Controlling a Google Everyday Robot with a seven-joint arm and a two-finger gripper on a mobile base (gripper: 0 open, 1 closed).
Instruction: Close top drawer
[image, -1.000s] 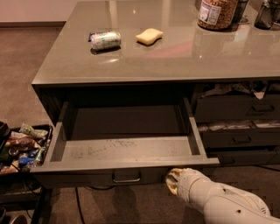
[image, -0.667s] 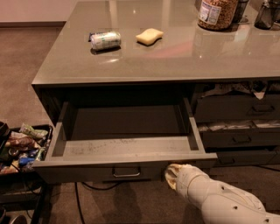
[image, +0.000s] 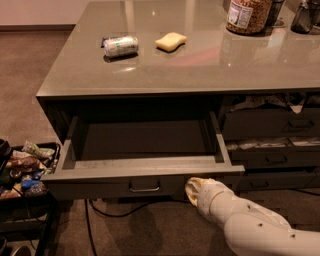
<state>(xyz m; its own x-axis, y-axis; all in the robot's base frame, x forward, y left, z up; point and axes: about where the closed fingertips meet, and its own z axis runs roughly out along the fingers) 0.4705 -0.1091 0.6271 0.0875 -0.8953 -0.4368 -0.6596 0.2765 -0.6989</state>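
White-armed gripper (image: 193, 186) against wide dark grey top drawer (image: 95, 189) front.
Gripper shut; drawer pulled out, gripper right of metal loop handle (image: 144, 187).

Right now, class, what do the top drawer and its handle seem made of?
Top drawer: perhaps painted metal or laminate, matte dark grey. Handle: likely metal, thin loop with pale glint. The tool sits just right of the handle.

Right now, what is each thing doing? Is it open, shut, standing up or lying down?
Drawer: pulled open.
Can: lying on its side on the table.
Sponge: lying flat.
Jar: upright.
Tool: low at the drawer's front, right of its handle.
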